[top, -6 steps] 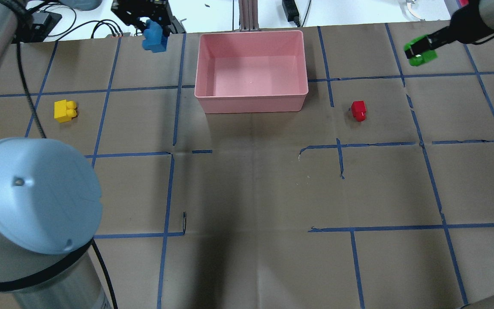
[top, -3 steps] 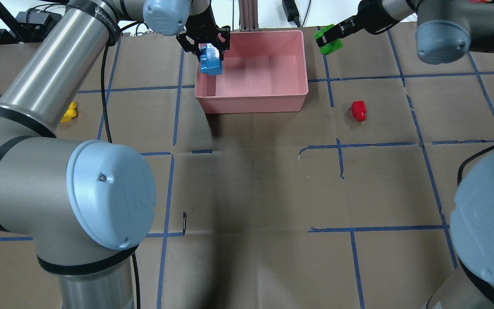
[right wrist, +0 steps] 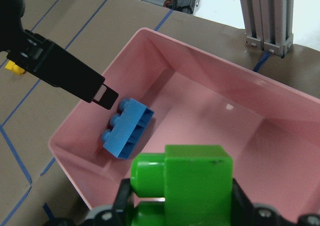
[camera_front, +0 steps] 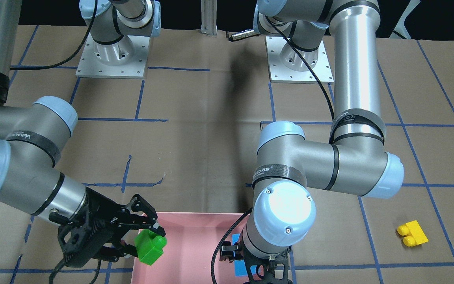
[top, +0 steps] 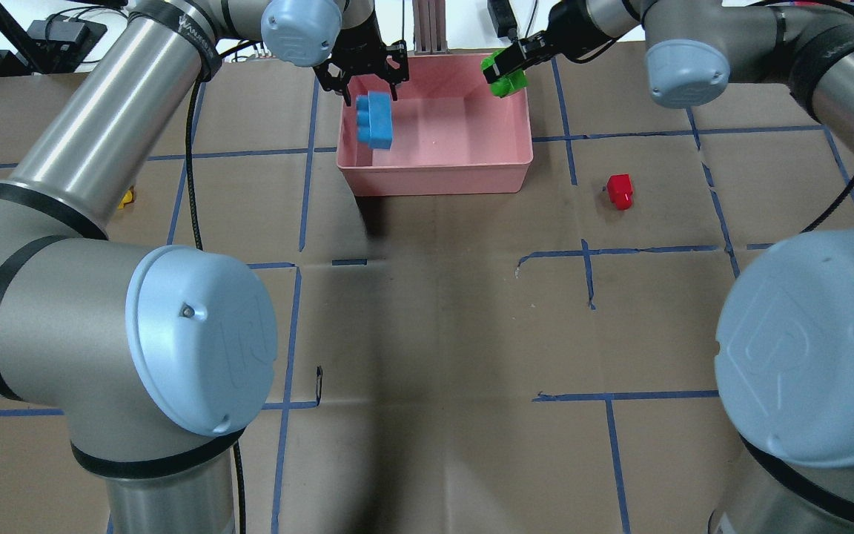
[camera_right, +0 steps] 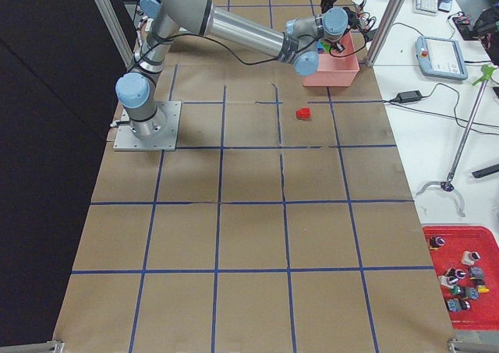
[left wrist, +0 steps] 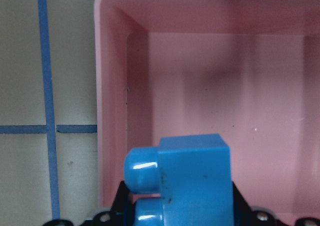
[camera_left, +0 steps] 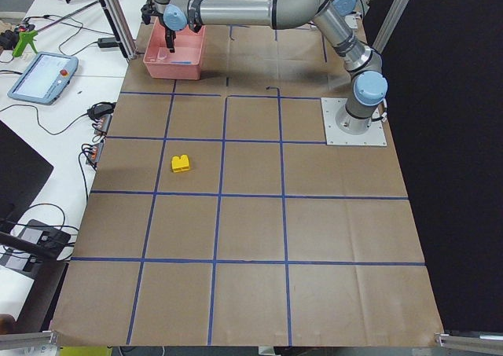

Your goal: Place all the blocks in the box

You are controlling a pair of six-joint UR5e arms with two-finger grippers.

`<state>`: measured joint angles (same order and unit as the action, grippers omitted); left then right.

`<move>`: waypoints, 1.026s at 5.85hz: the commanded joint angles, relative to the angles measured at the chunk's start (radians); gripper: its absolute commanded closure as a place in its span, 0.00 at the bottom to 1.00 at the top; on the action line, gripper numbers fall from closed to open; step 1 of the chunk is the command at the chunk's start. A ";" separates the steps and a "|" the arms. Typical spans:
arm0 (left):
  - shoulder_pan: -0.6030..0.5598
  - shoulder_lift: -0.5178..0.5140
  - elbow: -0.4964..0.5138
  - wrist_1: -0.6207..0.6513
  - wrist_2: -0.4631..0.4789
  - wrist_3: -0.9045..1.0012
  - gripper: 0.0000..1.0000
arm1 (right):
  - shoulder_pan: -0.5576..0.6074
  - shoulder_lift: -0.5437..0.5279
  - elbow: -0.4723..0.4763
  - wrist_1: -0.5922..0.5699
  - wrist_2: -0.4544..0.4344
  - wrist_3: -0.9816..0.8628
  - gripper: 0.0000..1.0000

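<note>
The pink box [top: 434, 176] stands at the far middle of the table. My left gripper [top: 369, 90] is opening to let go of the blue block [top: 373, 122], which is inside the box's left part; in the left wrist view the blue block [left wrist: 185, 181] is above the box floor [left wrist: 210, 86]. My right gripper [top: 505, 73] is shut on the green block [top: 502, 83] over the box's far right corner; it also shows in the right wrist view [right wrist: 185, 183]. The red block [top: 620, 191] lies right of the box. The yellow block [camera_front: 412, 233] lies far left, mostly hidden overhead.
An aluminium post [top: 427, 26] and cables stand just behind the box. Both arms' big elbows [top: 197, 341] [top: 805, 348] fill the near corners overhead. A red parts tray [camera_right: 460, 275] and a teach pendant [camera_right: 440, 57] sit on the side bench.
Both arms have swung in towards the box. The left gripper carried the blue block from left of the box to over its left part; the right carried the green block to the far right corner.
</note>
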<state>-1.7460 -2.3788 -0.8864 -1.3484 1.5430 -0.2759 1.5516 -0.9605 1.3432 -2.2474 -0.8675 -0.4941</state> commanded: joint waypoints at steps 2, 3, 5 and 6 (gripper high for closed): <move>0.084 0.076 -0.014 -0.003 -0.001 0.065 0.01 | 0.022 0.020 0.001 -0.046 -0.007 0.054 0.00; 0.139 0.101 -0.017 -0.014 0.002 0.175 0.01 | 0.021 0.025 -0.001 -0.046 -0.004 0.049 0.00; 0.291 0.145 -0.052 -0.037 0.006 0.428 0.01 | -0.008 -0.013 0.011 -0.031 -0.027 0.046 0.00; 0.378 0.170 -0.083 -0.035 0.008 0.496 0.01 | -0.063 -0.070 0.022 0.080 -0.101 0.042 0.00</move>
<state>-1.4501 -2.2333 -0.9420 -1.3830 1.5492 0.1343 1.5326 -0.9840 1.3547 -2.2466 -0.9141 -0.4483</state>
